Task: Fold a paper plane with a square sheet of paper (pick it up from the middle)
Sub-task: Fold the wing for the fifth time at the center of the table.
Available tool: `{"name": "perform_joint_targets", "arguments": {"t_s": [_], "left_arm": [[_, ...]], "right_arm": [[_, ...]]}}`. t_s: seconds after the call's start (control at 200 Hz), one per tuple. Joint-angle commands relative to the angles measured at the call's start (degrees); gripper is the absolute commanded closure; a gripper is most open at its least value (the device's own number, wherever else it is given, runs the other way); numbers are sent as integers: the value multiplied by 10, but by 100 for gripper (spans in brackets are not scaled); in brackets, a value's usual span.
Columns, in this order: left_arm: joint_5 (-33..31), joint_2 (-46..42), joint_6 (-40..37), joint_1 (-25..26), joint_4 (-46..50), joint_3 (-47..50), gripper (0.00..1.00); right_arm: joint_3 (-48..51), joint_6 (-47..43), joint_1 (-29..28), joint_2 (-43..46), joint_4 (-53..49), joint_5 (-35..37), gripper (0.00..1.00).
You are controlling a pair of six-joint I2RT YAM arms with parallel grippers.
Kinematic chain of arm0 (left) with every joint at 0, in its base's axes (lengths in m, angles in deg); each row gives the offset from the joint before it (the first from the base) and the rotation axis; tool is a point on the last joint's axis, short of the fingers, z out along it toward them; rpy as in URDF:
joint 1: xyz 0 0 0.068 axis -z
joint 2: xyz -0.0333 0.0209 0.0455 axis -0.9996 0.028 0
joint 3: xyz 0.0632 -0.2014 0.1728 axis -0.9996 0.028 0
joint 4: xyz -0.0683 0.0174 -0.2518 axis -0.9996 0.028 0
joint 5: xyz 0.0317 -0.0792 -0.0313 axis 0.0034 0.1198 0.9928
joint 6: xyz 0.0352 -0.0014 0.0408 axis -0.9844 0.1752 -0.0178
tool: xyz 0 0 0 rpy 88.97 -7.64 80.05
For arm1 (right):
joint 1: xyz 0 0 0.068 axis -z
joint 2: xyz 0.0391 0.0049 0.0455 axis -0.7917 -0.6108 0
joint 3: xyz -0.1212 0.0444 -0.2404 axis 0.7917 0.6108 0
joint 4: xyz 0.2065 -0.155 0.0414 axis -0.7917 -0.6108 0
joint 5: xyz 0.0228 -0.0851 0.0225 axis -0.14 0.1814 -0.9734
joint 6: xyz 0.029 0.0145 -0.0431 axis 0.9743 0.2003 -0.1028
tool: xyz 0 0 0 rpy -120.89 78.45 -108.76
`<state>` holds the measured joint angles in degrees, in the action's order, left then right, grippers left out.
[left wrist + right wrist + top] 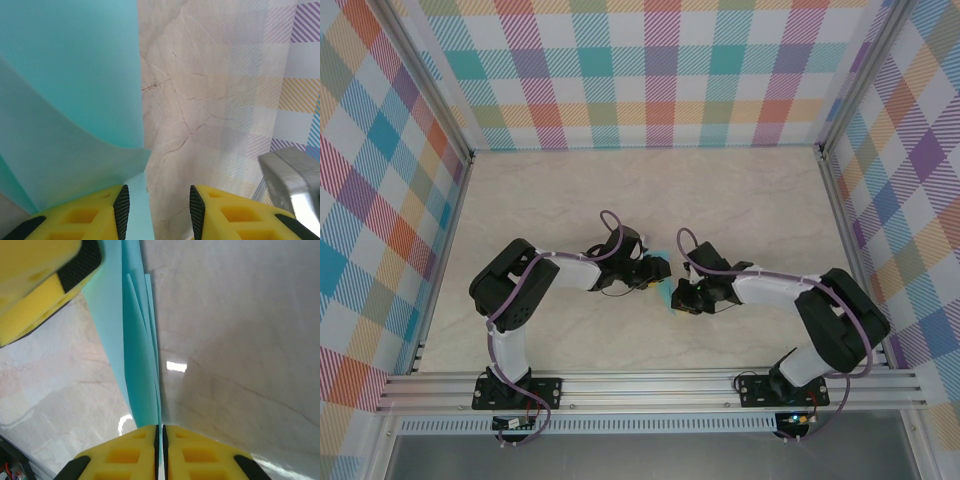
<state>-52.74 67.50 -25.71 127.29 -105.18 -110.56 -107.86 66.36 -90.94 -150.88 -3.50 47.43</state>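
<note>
Yellow on yellow at the near edge of the right wrist view: right gripper (160, 432) pressed together, pinching the folded edge of the paper (140, 365). Beyond the tips, several turquoise layers stacked close, running away as a narrow strip over the marble-look table (235, 340). Farther up and to the left, one black-padded yellow finger (40, 285) of the other arm, just beside the paper.

Seen from the left wrist: left gripper (156, 197) partly open, nothing clamped between the pads. Paper's straight edge running into the gap. One curled flap arching over the left-hand finger; touching it or not, cannot tell. Past that, flat turquoise on the left and bare table on the right. Farther off, a metal post (292, 182) and the checked wall (300, 60).

Seen from above: both arms bent inward, tips meeting near the middle of the table. Sliver of turquoise between them, mostly hidden under the grippers.
</note>
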Motion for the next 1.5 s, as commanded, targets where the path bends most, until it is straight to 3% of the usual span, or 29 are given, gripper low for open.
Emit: {"name": "perform_joint_targets", "arguments": {"t_s": [0.0,0.24,0.625,1.495], "left_arm": [[-1,19,-8,-6,44,7,61],[-1,19,-8,-6,45,6,61],[3,25,-9,-6,47,2,61],[2,29,-11,-6,50,1,61]], "right_arm": [[8,5,-1,43,-3,-8,87],[5,19,-1,19,108,-120,87],[12,20,5,-53,104,-85,89],[122,60,34,-74,161,-108,90]]}}
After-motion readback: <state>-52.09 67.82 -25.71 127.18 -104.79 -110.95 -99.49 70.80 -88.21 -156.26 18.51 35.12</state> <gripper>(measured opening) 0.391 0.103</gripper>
